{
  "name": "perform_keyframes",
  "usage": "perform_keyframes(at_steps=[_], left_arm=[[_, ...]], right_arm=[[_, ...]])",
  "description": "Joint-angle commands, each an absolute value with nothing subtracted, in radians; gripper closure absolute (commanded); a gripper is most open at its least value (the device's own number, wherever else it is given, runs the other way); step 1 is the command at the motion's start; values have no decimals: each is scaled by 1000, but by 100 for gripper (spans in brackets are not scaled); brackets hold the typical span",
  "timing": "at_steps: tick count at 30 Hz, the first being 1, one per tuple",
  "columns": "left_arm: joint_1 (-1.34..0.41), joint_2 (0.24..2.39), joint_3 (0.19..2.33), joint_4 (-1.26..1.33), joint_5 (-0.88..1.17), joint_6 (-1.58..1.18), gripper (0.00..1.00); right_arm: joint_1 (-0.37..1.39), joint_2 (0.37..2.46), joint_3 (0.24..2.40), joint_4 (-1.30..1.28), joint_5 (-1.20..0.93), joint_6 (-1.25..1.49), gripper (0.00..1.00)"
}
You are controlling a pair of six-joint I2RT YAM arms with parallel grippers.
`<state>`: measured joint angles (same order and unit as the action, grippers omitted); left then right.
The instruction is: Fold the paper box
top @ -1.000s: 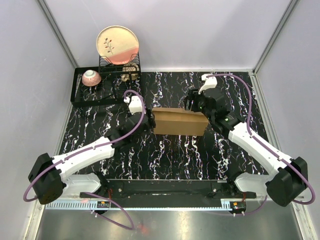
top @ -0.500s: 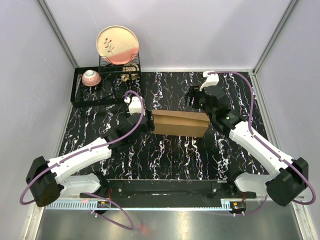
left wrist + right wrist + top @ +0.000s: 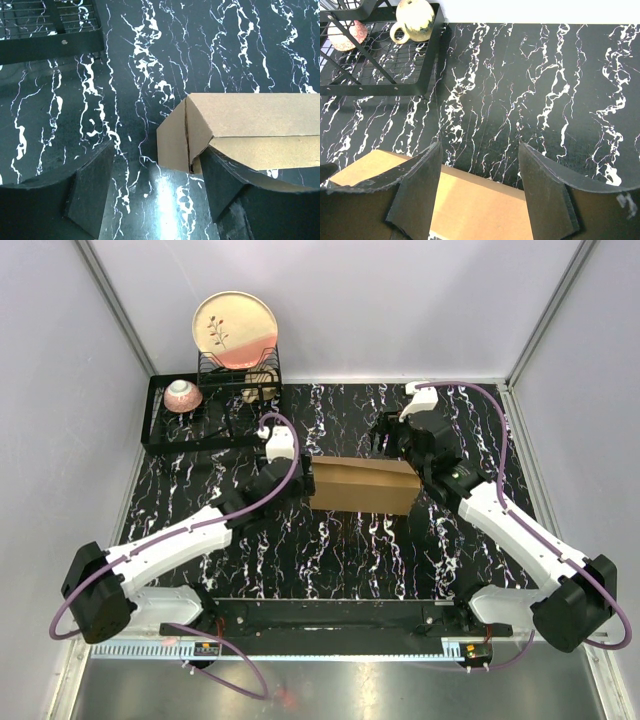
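One box [image 3: 250, 115] end lies near left gripper's [image 3: 157, 152] jaws.

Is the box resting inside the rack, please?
No, the box lies on the table, apart from the rack at the far left corner.

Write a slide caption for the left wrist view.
Left gripper, jaws open, at one end of the paper box on marbled table.

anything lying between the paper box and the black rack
Nothing lies there: in the left wrist view only bare marbled table separates the paper box from the black rack. In the top view the left gripper hovers above the box end of it.
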<state>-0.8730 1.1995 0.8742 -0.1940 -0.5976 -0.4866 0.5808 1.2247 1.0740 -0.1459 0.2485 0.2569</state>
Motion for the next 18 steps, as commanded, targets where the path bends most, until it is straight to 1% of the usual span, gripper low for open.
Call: perform_keyframes(at_steps=[1, 3, 7, 11, 18], left_arm=[[-873, 1229, 939, -198, -566, -465, 28], [-873, 1226, 940, -193, -557, -468, 27], [-873, 1216, 940, -180, -542, -472, 18], [-873, 1218, 963, -186, -534, -468, 13], [-873, 1187, 969, -184, -529, -459, 11]], right_arm=[[583, 1226, 1118, -132, 267, 241, 31], [583, 1227, 1120, -130, 267, 239, 31], [583, 1226, 1121, -132, 268, 238, 31], [583, 1230, 1123, -132, 270, 238, 31], [583, 1224, 1124, -130, 276, 236, 30]])
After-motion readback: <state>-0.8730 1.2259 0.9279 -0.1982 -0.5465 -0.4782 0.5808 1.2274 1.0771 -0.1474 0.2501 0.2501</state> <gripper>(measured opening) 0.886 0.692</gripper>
